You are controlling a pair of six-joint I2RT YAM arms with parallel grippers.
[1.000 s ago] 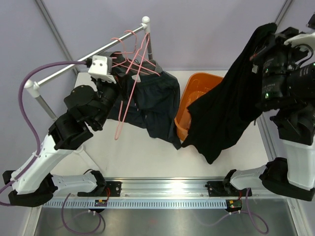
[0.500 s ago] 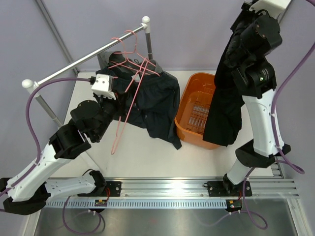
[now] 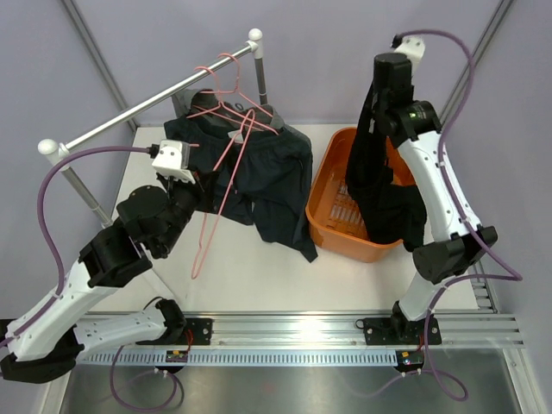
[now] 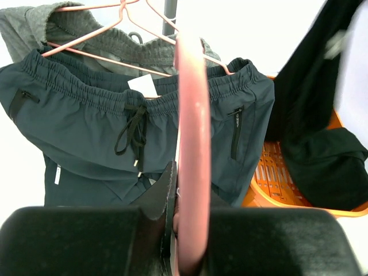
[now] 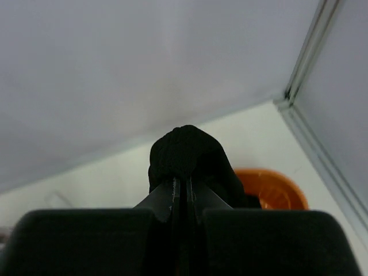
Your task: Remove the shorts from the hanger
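My right gripper (image 3: 379,97) is shut on the black shorts (image 3: 384,185), which hang from it with their lower end in the orange basket (image 3: 330,222). In the right wrist view the black cloth (image 5: 184,152) bunches between my shut fingertips. My left gripper (image 3: 200,179) is shut on a bare pink hanger (image 3: 210,222), which fills the middle of the left wrist view (image 4: 192,132). The dark navy shorts (image 3: 276,172) hang on a pink hanger from the rack. The grey shorts (image 4: 34,26) hang behind them.
A metal rail (image 3: 147,99) on white posts crosses the back left, with more pink hangers (image 3: 226,82) hooked near its far post. The basket stands right of the hanging shorts. Grey walls enclose the table on the back and sides.
My right arm has swung left and down, bringing the black shorts from high at the right into the basket. My left gripper has drawn the bare hanger a little nearer and lower.
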